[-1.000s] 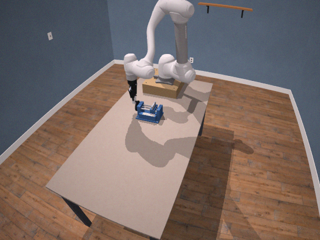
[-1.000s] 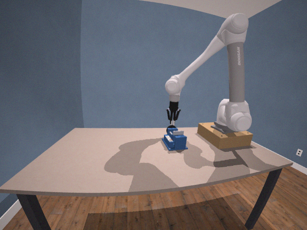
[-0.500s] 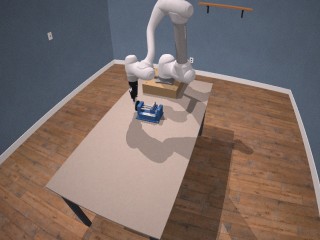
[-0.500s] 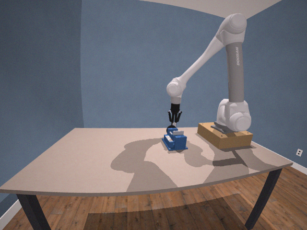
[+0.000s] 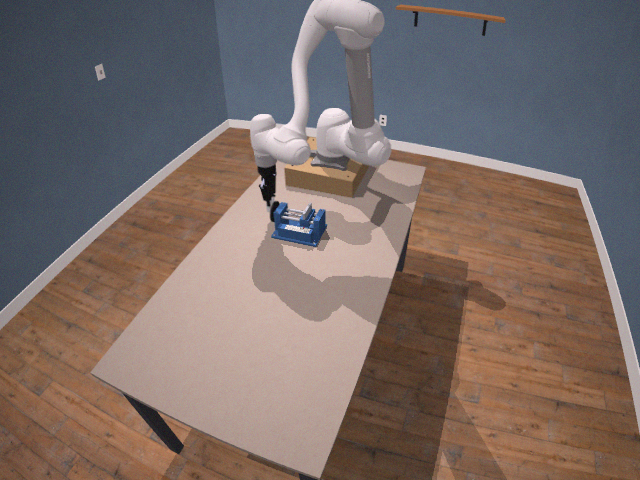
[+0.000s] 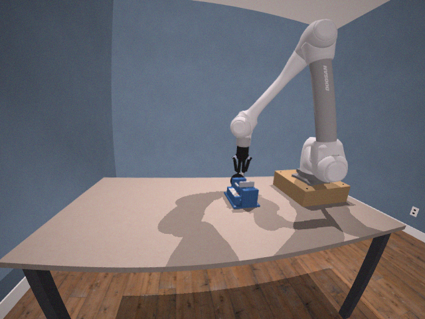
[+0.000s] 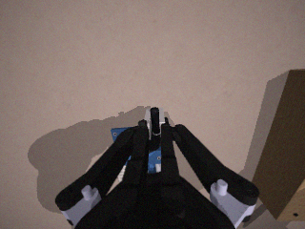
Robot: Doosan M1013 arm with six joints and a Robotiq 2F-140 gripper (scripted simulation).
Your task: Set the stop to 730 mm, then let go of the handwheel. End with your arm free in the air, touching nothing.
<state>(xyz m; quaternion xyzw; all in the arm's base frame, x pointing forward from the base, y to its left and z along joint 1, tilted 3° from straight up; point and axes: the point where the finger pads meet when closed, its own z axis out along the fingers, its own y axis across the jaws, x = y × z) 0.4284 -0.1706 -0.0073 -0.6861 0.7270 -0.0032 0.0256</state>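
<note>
A small blue stop fixture with grey rails and a grey stop block sits on the table near the arm's base. Its black handwheel is at the fixture's left end in the top view. My gripper comes down from above and is shut on the handwheel. In the exterior view the fingers close just above the fixture. In the wrist view the black handwheel stands between my fingertips, with the blue fixture mostly hidden behind the fingers. The scale reading is too small to tell.
The arm stands on a wooden base block at the table's far end, close behind the fixture; it also shows in the exterior view and at the right edge of the wrist view. A wall shelf hangs high.
</note>
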